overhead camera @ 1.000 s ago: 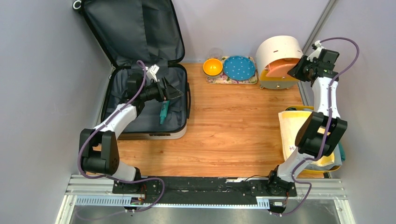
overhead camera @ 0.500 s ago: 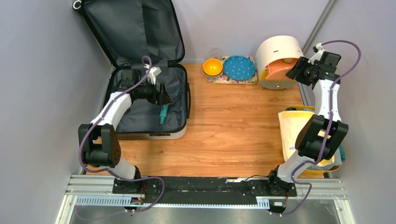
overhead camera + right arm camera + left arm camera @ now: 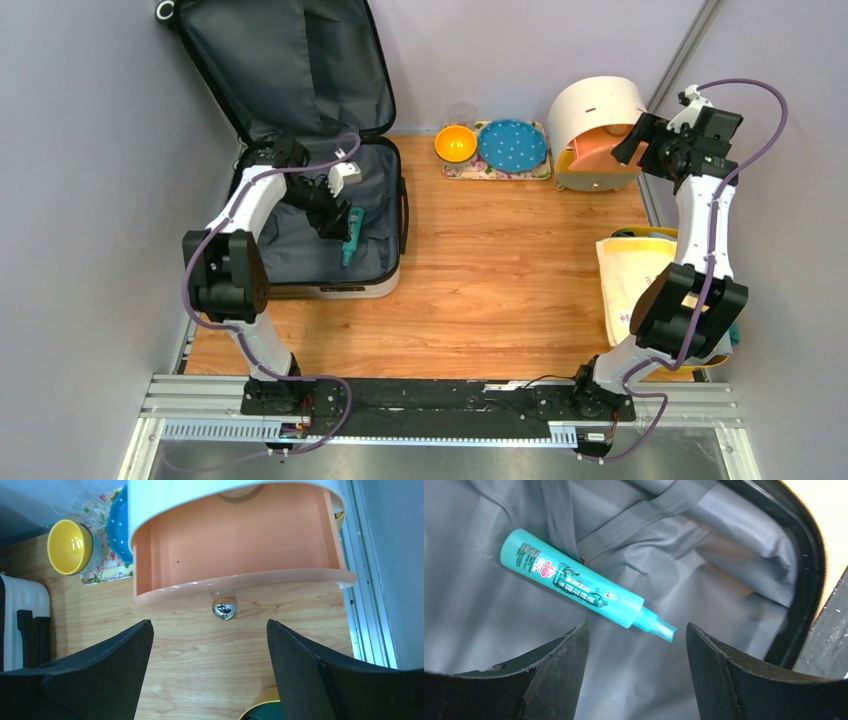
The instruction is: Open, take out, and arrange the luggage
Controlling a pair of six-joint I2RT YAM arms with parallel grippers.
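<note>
Luggage (image 3: 290, 60) at far left of table (image 3: 500, 270), open, lid raised at far side. Teal tube (image 3: 574, 582) lies on grey lining (image 3: 484, 630) inside, near right edge. Left gripper (image 3: 636, 632) just above tube, fingers spread, holding nothing. Right gripper (image 3: 209, 627) at far right, fingers spread, facing knob (image 3: 224, 608) of open orange drawer (image 3: 235, 545), not touching.
</note>
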